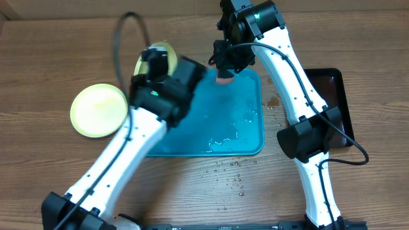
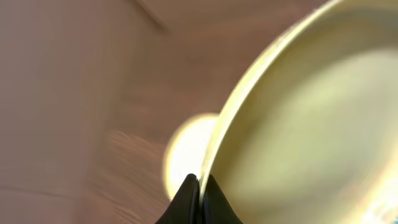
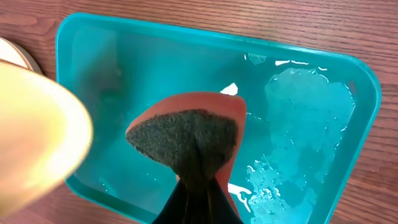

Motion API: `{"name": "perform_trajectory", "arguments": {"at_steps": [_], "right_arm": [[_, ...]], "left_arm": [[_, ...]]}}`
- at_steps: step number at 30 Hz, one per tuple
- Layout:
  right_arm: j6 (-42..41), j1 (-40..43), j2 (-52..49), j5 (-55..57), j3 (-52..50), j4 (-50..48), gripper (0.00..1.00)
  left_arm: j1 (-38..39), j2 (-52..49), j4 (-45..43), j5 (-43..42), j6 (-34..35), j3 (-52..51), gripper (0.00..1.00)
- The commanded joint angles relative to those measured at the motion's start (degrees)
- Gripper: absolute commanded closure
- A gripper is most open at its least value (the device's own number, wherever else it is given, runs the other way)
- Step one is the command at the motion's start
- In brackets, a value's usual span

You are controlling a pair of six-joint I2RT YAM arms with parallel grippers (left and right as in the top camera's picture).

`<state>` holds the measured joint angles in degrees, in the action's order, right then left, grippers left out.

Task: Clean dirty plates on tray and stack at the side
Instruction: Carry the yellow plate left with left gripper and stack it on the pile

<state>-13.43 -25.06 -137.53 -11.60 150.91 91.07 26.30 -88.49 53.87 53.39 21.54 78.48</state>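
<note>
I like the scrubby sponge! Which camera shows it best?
The right wrist view: the sponge fills the middle, dark scrubby face and orange edge, pinched by the right gripper. Overhead shows only a small orange bit; the left wrist view shows none.

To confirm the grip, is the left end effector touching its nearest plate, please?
Touching: left wrist view shows the left end effector pinching the plate by its rim.

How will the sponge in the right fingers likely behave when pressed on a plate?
The sponge bows where the right fingers pinch it, so it is probably soft and will flatten under pressure. Its dark face looks coarse, so it likely drags rather than slides. Water pooled in the tray hints it may be soaked.
</note>
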Motion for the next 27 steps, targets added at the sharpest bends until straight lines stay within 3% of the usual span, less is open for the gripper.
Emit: {"name": "perform_trajectory", "arguments": {"at_steps": [1, 6, 9, 18, 27], "right_arm": [[0.4, 0.2, 0.9, 0.2, 1.1, -0.3, 0.96], [0.4, 0.2, 0.9, 0.2, 1.1, -0.3, 0.96], [0.4, 0.2, 0.9, 0.2, 1.1, -0.3, 0.96], [0.4, 0.2, 0.9, 0.2, 1.1, -0.2, 0.96], [0.4, 0.2, 0.9, 0.2, 1.1, 0.0, 0.96]], "left_arm": [[-10.1, 1.1, 1.1, -29.2, 1.0, 1.1, 0.96], [-26.0, 1.1, 1.3, -51.0, -4.7, 1.1, 0.96], [-34.9, 1.1, 1.8, -57.4, -5.3, 0.7, 0.96], [-55.3, -0.8, 0.2, -57.5, -6.3, -4.6, 0.96], [-62.5, -7.1, -8.9, -57.4, -2.4, -11.2, 0.96]]}}
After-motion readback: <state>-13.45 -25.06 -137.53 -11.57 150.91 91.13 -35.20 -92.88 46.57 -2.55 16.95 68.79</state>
